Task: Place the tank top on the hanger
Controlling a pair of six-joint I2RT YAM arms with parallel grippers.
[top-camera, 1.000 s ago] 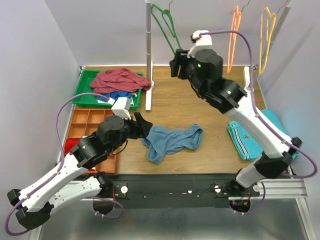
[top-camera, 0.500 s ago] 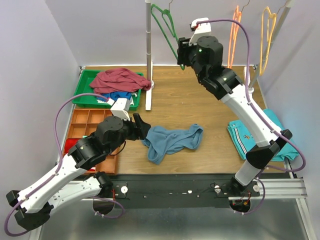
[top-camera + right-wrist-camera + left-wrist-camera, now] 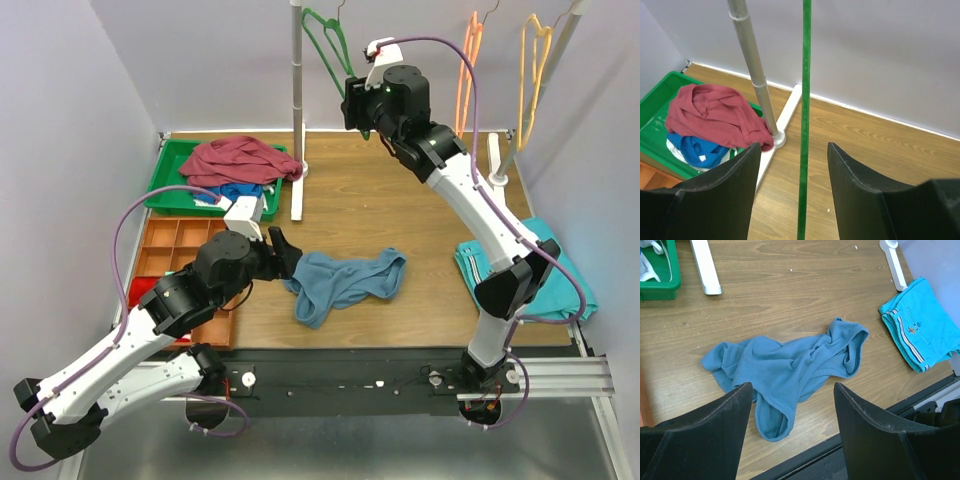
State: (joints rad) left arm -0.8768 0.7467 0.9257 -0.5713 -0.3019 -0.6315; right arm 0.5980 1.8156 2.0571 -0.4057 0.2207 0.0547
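Observation:
The slate-blue tank top [image 3: 345, 283] lies crumpled on the wooden table, also seen in the left wrist view [image 3: 790, 365]. My left gripper [image 3: 287, 254] is open and empty, just left of and above the top's near-left edge [image 3: 792, 390]. The dark-green hanger [image 3: 330, 50] hangs from the rail at the back. My right gripper [image 3: 354, 103] is raised at the hanger's lower end. In the right wrist view it is open [image 3: 794, 147], and one green bar of the hanger [image 3: 804, 125] runs between the jaws without touching them.
A silver rack pole [image 3: 297, 110] stands on a white base. A green bin [image 3: 172, 160] holds a maroon garment [image 3: 240, 160]. An orange compartment tray [image 3: 168, 250] is at left. Folded teal cloth [image 3: 525, 265] lies at right. Orange [image 3: 467, 70] and yellow [image 3: 535, 65] hangers hang at back right.
My right gripper has come down and moved left and back, closing around the green hanger's bar. The left arm and the tank top have not moved.

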